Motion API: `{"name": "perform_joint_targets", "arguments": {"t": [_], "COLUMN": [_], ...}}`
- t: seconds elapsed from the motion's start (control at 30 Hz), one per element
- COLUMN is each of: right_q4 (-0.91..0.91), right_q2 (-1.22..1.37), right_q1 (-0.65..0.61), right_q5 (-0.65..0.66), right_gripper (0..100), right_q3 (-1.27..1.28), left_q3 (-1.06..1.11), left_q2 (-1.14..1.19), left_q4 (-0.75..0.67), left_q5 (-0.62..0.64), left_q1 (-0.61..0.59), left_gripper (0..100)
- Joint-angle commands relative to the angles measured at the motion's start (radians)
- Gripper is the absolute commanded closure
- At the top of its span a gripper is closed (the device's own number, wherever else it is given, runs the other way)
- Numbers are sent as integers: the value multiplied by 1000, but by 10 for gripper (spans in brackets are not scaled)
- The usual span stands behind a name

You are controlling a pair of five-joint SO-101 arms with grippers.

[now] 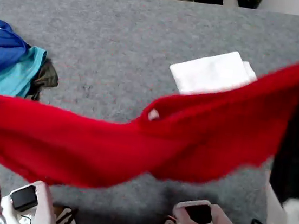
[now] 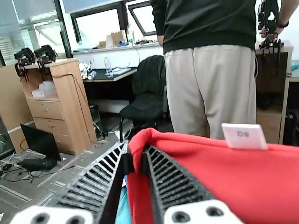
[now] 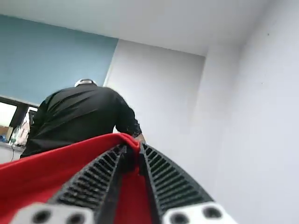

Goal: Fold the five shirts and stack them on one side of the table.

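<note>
Both my jaws are pinching the red fabric shirt point(image 1: 135, 143), stretching it above the grey felt desk point(image 1: 120, 37), while one folded white shirt point(image 1: 211, 73) is lying just right of centre and a blue-teal-olive heap point(image 1: 11, 62) is waiting left.

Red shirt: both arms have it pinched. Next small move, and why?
Probably lower both arms together and lay the red shirt flat on the table. The left gripper and the right gripper are each shut on its edge, holding it stretched above the surface; folding likely needs it lying flat.
</note>
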Motion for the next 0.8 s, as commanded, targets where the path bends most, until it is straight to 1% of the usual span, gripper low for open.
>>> {"name": "perform_joint_targets", "arguments": {"t": [0.0, 0.1, 0.3, 0.37, 0.53, 0.63, 0.77], "right_q4": [-34, -6, -34, -81, -206, -229, -226], "right_q2": [2, 31, 56, 59, 59, 58, 19], "right_q1": [-4, -10, -13, -13, -13, -12, -12], "right_q5": [3, -2, -3, -3, -3, -3, -2], "right_gripper": [998, 998, 998, 998, 998, 998, 998], "right_q3": [2, 84, 300, 401, 595, 619, 621], "left_q3": [-18, 61, 230, 288, 470, 491, 431], "left_q2": [4, 4, 13, 15, 15, 5, 4], "left_q4": [83, 78, 64, 17, -183, -232, -215], "left_q5": [9, 11, 11, 11, 43, 41, 41], "left_q1": [18, 72, 104, 114, 115, 109, 107], "left_gripper": [981, 981, 981, 981, 981, 981, 981]}}
